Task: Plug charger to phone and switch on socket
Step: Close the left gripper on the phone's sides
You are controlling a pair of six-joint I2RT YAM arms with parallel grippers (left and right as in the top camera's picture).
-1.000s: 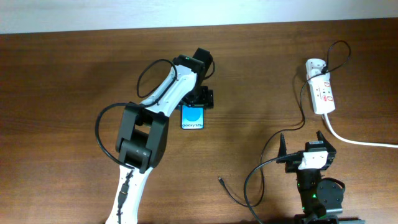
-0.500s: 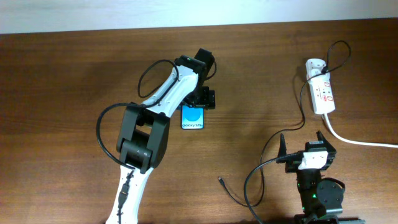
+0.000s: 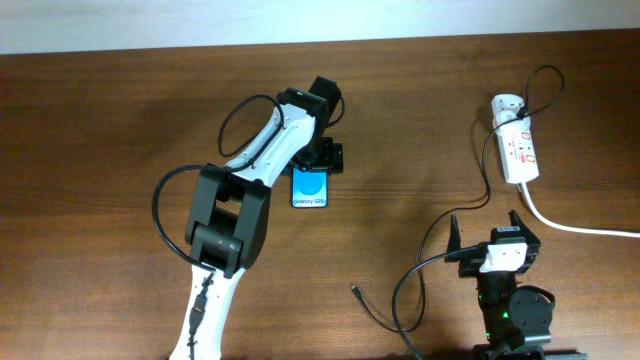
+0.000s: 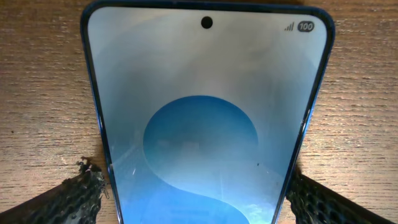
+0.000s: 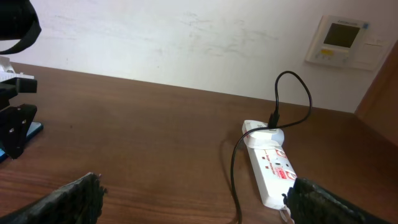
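Left gripper (image 4: 196,193), released, straddles the phone (image 4: 205,81) with its 2 fingers (image 4: 68,199) (contact unclear), probably squaring it for the charger (image 3: 487,170).

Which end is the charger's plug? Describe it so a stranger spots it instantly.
Look at the table's near right edge, where the right arm stands. A thin black cable loops left of it on the wood. The plug is its loose end: a small black tip lying alone, unlike the end at the white socket.
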